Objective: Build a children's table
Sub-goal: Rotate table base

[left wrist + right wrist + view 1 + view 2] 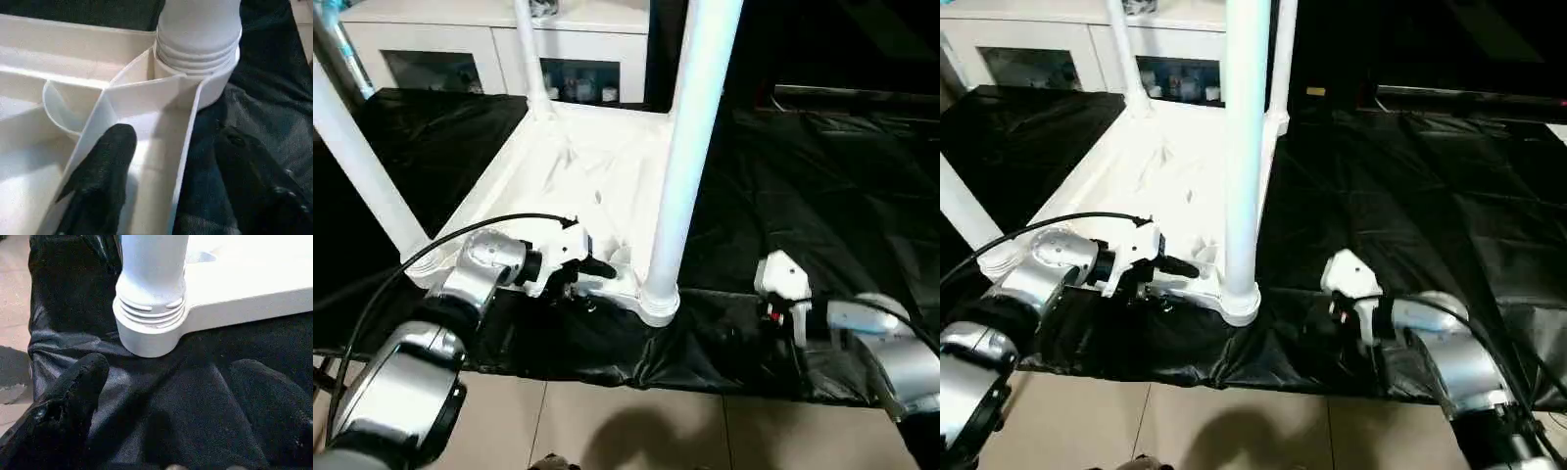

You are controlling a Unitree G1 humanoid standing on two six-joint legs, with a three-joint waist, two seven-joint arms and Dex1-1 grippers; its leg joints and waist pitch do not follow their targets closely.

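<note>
The children's table top [558, 166] lies upside down on a black cloth, ribbed underside up. Several white tube legs stand upright in its corner sockets; the nearest leg [690, 137] sits in the near corner socket [656, 299]. My left gripper [176, 142] is at the top's near rim, just left of that socket. It is open, with one finger [105, 171] inside the rim against a rib and the other on the cloth outside. My right gripper [171, 372] hovers open over the cloth to the right of the socket, pointing at the leg's base [151, 308], holding nothing.
A white cabinet with glass doors [489, 49] stands behind the work. The black cloth [822, 176] spreads wide to the right. Tiled floor [636, 421] lies below the near edge. A black cable [411, 264] loops over my left forearm.
</note>
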